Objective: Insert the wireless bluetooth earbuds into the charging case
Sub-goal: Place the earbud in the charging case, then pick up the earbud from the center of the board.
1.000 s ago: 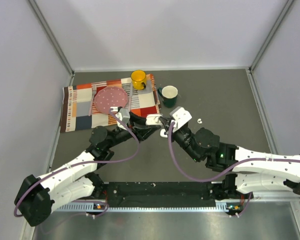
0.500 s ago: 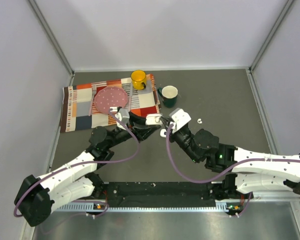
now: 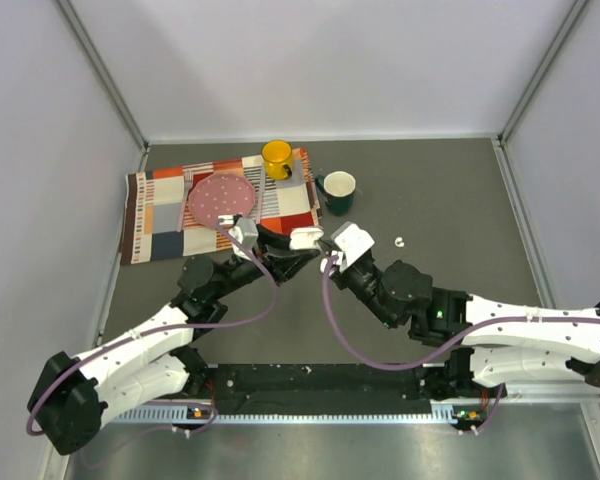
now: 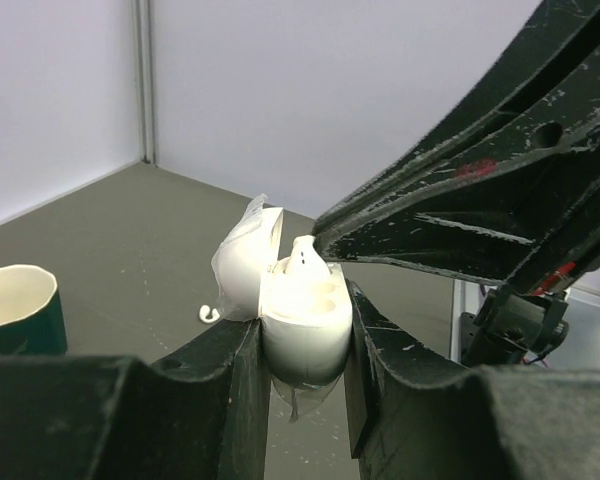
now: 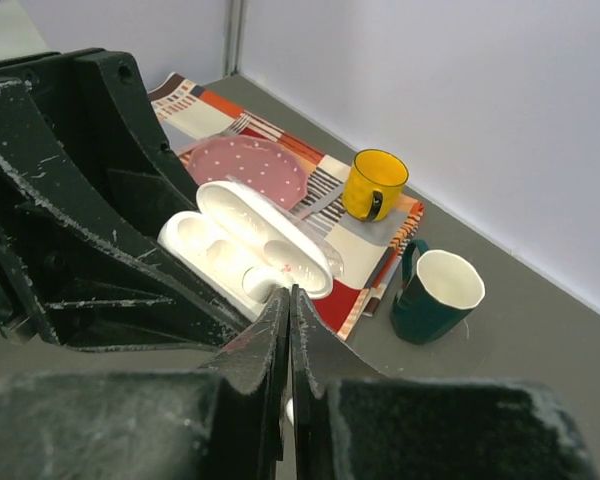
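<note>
Left wrist view: my left hand (image 4: 302, 335) stays clamped on the open case (image 4: 298, 305), held above the table (image 4: 110, 230), while my right hand (image 4: 322, 238), fingers pressed together, has closed in over the last second until its tip meets an earbud (image 4: 302, 256) standing in a socket. Seating looks nearly done; the second earbud (image 4: 209, 314) lies on the table, well apart.

The open white charging case (image 4: 298, 325) has one earbud (image 4: 303, 256) at its socket, another earbud (image 3: 399, 241) apart.
</note>
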Robot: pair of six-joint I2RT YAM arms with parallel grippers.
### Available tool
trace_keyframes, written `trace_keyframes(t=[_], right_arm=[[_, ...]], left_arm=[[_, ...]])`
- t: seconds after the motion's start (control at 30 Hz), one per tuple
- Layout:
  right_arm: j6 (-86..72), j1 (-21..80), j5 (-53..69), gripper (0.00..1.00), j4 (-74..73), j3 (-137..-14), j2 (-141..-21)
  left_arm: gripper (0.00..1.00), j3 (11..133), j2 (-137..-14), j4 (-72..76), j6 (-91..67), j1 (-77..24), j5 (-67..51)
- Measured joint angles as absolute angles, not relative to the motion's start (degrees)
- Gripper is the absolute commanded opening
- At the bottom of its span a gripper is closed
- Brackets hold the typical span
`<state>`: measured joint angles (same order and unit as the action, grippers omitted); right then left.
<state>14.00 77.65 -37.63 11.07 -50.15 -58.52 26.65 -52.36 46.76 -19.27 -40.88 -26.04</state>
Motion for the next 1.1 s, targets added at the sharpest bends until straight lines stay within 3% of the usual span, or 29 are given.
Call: trace_keyframes(t=[0.37, 0.6, 0.83, 0.97, 1.1], right_arm=[[12.64, 78.87, -36.16, 0.17, 6.09, -50.13, -58.57], [11.33, 79.02, -41.60, 0.55, 8.47, -48.77, -56.86], [5.56, 77.52, -48.97, 0.70, 8.93, -48.40, -54.70], [-1.17, 74.08, -51.53, 0.86, 5.30, -48.42, -52.97], [-9.80, 68.88, -54.33, 0.90, -1.04, -48.42, -50.52]], left_arm=[[0.00, 25.69, -49.82, 48.47, -17.78, -40.73, -20.43], [0.00, 24.86, -49.04, 49.30, -16.84, -40.73, -20.49], [0.00, 22.59, -45.93, 49.28, -13.52, -40.73, -20.47], [0.00, 22.37, -44.66, 49.28, -12.27, -40.73, -20.21], [0.00, 22.35, -44.07, 48.77, -11.77, -40.73, -20.10]])
